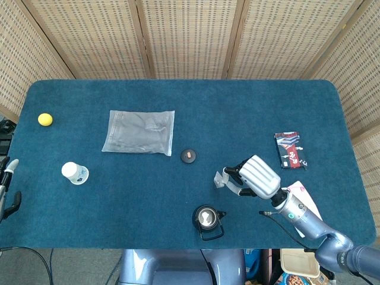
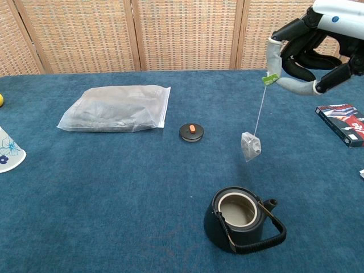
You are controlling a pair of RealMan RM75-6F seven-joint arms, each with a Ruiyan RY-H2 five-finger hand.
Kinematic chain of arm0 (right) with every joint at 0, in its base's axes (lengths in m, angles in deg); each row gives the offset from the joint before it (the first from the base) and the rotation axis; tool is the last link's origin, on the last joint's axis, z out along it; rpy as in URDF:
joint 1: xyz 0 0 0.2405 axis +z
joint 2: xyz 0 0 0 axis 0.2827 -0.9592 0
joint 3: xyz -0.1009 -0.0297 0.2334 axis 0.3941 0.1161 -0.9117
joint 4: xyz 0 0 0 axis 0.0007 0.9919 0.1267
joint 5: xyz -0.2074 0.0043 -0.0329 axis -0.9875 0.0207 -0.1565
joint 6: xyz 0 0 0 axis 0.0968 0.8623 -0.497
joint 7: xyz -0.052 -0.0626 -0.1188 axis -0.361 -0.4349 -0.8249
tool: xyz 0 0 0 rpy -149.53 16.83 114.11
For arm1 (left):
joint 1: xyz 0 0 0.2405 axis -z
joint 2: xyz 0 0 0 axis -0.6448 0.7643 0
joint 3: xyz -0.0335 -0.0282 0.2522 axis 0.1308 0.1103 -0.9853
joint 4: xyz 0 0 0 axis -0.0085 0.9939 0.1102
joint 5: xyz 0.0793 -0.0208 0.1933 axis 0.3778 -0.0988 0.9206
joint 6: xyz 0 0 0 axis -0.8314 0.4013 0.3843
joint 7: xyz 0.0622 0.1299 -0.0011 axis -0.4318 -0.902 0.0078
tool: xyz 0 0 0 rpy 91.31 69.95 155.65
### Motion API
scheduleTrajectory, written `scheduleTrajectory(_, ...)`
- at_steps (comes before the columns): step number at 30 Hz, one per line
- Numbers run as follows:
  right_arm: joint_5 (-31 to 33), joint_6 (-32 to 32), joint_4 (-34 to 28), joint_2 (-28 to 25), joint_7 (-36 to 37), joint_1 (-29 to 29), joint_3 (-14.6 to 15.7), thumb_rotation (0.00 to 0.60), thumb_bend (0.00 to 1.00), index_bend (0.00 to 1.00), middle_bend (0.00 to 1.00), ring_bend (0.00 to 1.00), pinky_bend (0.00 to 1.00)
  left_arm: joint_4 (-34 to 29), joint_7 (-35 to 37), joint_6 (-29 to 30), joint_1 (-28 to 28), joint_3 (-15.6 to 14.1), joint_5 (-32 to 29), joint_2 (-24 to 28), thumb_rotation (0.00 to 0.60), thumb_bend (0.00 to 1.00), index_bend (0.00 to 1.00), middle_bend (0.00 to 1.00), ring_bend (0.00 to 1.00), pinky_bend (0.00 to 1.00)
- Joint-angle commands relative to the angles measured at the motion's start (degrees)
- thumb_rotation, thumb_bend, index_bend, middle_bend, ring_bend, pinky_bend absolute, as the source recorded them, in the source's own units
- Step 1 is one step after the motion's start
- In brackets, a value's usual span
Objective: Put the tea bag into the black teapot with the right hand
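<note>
- The black teapot [image 2: 242,218] stands lidless near the front edge of the blue table [image 1: 178,196], mouth up, bare cloth all around it.
- The right hand [image 2: 310,48] hangs above and behind the teapot, toward its right, pinching the green tag of the tea bag [image 2: 250,146] between thumb and a fingertip.
- The bag dangles on its string below the fingers, in the air just behind the teapot's mouth, not touching it.
- The small lid [image 2: 191,132] lies behind the teapot, to its left.
- The left hand [image 1: 7,190] shows only at the frame's edge; cannot tell its fingers.
</note>
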Motion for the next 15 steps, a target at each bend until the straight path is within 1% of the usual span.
scheduleTrajectory(1, -1.6, 1.3, -1.5, -0.9, 0.7, 0.0, 0.5, 0.6, 0.68, 0.68, 0.88, 0.91, 0.93, 0.0, 0.1, 0.1, -0.1, 0.0, -0.1, 0.0, 0.6, 0.54, 0.03, 0.0, 0.0, 0.0)
scheduleTrajectory(15, -4.0, 4.2, -5.6, -3.5, 0.4, -1.4, 1.6, 0.6, 0.68, 0.68, 0.88, 0.91, 0.93, 0.0, 0.4, 0.2, -0.4, -0.1, -0.1, 0.1, 0.6, 0.54, 0.03, 0.0, 0.0, 0.0)
